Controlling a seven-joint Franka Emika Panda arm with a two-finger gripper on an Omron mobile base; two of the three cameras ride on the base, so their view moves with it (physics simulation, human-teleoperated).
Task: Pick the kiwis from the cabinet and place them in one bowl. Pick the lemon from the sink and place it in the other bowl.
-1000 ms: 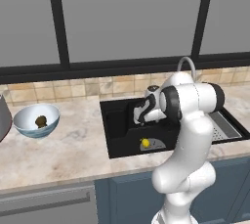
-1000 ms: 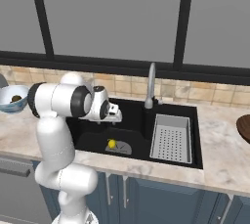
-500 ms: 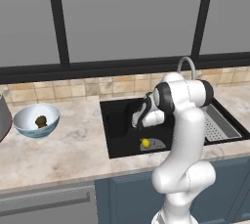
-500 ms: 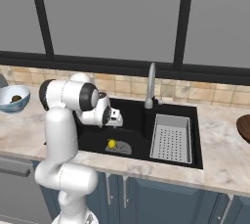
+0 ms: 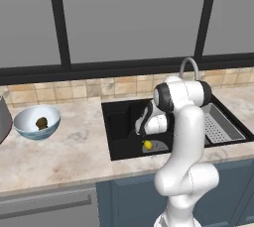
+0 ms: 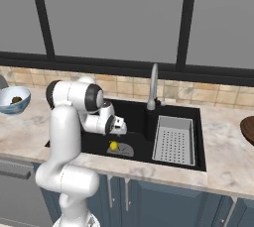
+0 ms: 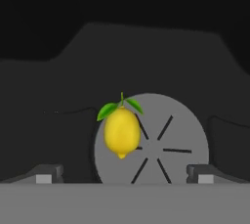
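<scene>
Lowered deeper into the sink (image 5: pixel 119 122), the gripper (image 7: pixel 122 176) now hangs, jaws apart, above the lemon (image 7: pixel 121 132) at the drain's (image 7: pixel 166 142) nine o'clock edge.

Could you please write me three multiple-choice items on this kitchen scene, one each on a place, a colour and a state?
1. Where does the lemon lie?
A. in the sink, on the drain
B. in the bowl
C. on the counter

2. What colour is the bowl outside?
A. red
B. light blue
C. black

3. How is the gripper?
A. shut on the lemon
B. open above the lemon
C. holding a kiwi

Key: 1 A, it rests on the grey drain disc; 2 B, its outer wall is pale blue; 3 B, both fingertips stand wide apart above the fruit.
</scene>
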